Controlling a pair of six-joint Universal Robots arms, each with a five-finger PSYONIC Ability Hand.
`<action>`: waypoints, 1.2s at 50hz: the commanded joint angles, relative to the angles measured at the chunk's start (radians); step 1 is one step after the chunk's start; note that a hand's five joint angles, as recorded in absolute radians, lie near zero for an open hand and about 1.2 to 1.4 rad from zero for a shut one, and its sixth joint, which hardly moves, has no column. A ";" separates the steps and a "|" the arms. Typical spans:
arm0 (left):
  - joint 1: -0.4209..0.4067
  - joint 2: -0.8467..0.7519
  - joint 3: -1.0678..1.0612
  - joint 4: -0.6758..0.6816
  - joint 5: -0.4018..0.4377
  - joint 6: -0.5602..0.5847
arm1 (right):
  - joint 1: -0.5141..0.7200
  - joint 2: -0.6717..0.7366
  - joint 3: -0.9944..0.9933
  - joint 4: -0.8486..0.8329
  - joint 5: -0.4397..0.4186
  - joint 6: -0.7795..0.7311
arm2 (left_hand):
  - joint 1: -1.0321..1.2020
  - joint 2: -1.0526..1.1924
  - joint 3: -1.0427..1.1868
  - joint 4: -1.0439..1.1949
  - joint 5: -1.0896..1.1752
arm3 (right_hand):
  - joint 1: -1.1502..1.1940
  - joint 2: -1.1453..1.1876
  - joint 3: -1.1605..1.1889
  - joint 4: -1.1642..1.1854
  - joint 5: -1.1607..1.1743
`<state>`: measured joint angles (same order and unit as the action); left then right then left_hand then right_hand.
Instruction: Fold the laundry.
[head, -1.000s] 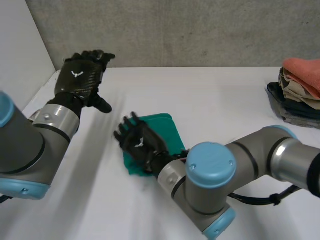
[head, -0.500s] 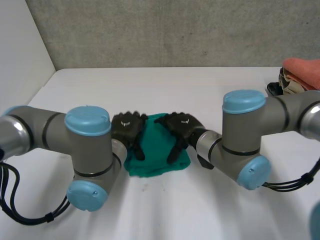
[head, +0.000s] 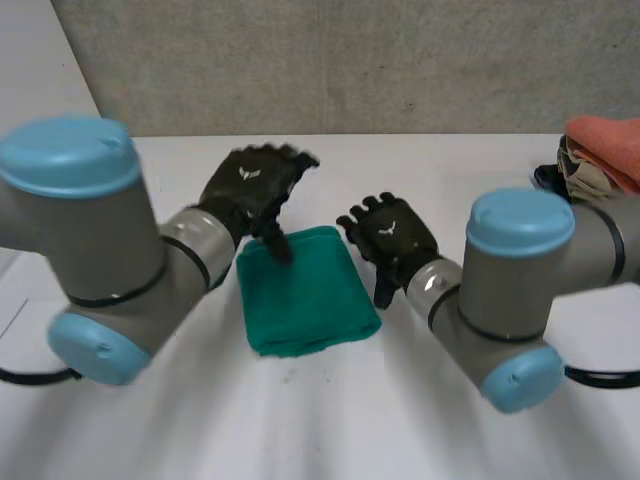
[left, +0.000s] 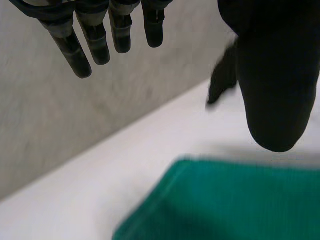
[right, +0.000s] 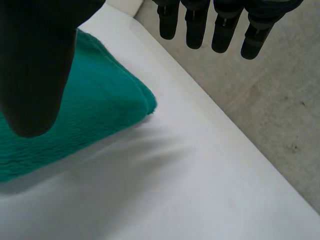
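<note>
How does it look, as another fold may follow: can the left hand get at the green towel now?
Probably yes. The left hand hangs open over the far left corner of the green towel, which lies folded with nothing on it; the right hand is beside it, off the cloth.

Both hands are off the towel now; half a second ago they lay flat on it. My left hand is up over its far left corner, and my right hand is clear beside its right edge. My left elbow has swung out leftward.
</note>
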<state>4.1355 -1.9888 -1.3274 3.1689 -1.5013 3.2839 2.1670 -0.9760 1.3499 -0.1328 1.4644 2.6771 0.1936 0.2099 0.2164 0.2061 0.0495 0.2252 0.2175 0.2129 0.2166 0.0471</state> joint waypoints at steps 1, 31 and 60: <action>0.055 0.070 -0.032 0.002 0.294 -0.009 | 0.046 -0.018 0.169 -0.148 -0.047 -0.006 | 0.049 0.033 0.027 0.037 0.019 | -0.051 -0.043 -0.038 -0.042 -0.047; 0.057 0.067 -0.047 0.009 0.276 -0.033 | 0.063 0.186 0.034 -0.249 -0.091 -0.049 | 0.061 0.045 0.038 0.048 0.031 | 0.306 0.314 0.318 0.314 0.309; 0.101 0.153 -0.050 0.011 0.257 -0.075 | -0.103 0.038 -0.224 -0.459 -0.105 0.176 | 0.064 0.048 0.041 0.051 0.034 | 1.171 1.179 1.183 1.180 1.175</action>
<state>4.2312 -1.8721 -1.3765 3.1799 -1.2364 3.2349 2.1876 -0.8270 1.1905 -0.5085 1.3361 2.7850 0.1937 0.2115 0.2164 0.2062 0.0500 1.0277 1.1419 1.1523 1.1980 0.9424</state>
